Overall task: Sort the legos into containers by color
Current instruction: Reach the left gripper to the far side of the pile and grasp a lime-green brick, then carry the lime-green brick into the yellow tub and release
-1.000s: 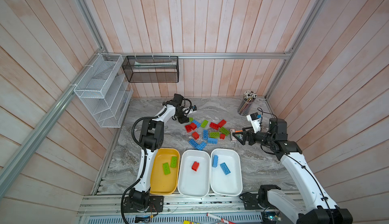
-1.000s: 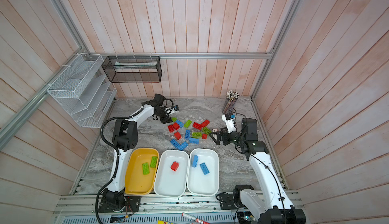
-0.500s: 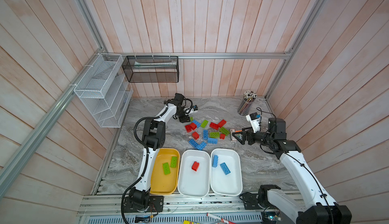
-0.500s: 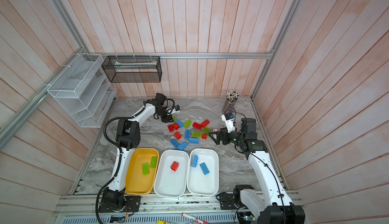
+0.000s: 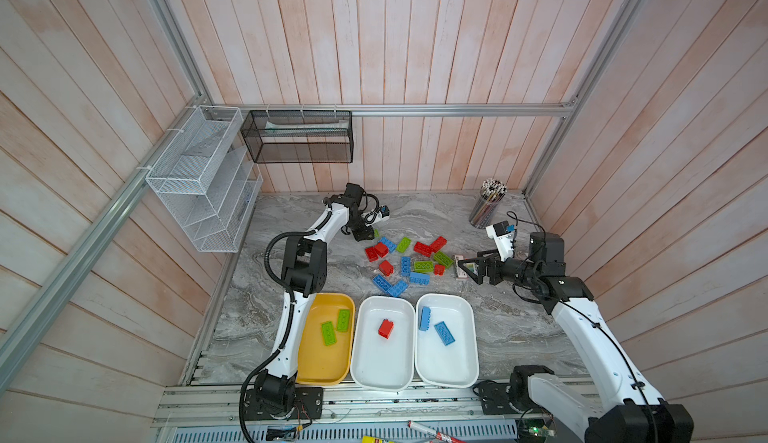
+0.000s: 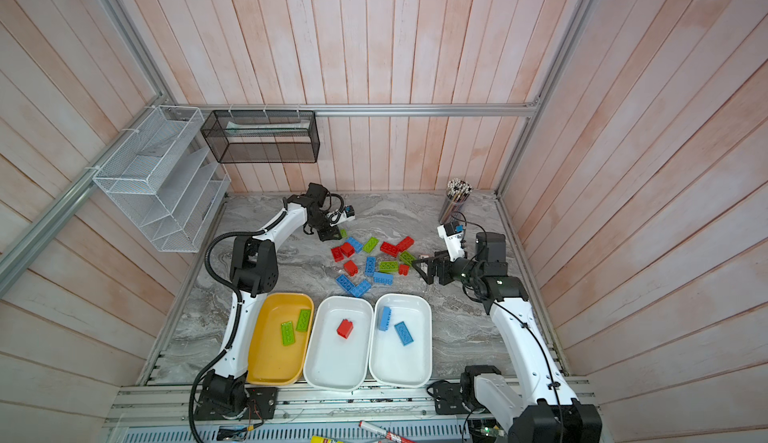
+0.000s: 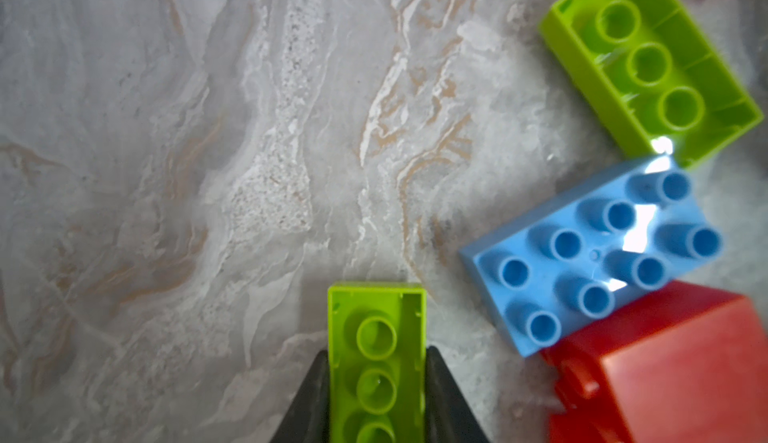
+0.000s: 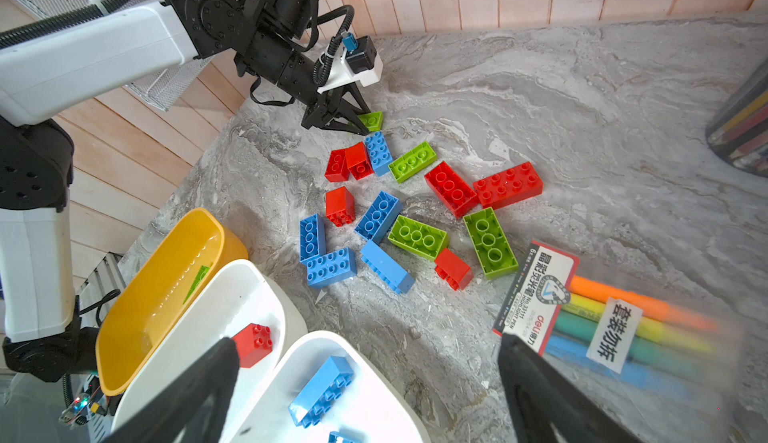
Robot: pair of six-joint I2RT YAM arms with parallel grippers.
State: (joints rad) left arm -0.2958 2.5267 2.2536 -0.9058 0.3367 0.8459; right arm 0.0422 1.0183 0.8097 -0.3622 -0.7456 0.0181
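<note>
Lime brick (image 7: 376, 320) at the far-left edge of the pile (image 5: 423, 266)
Left gripper (image 7: 377, 353) is clamping it, hollow side up, beside the bare veined marble tabletop (image 7: 166, 170); right gripper (image 5: 475, 269) is hanging wide open.

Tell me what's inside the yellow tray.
A green brick beside a second green brick in the yellow tray; nothing else shows. The left arm hides the tray edge beside it.

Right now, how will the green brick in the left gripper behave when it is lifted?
The green brick shows a hollow underside, so it is probably light. Its moulded walls should be stiff in the left gripper. The glossy plastic, held by its smooth sides, might slip.
</note>
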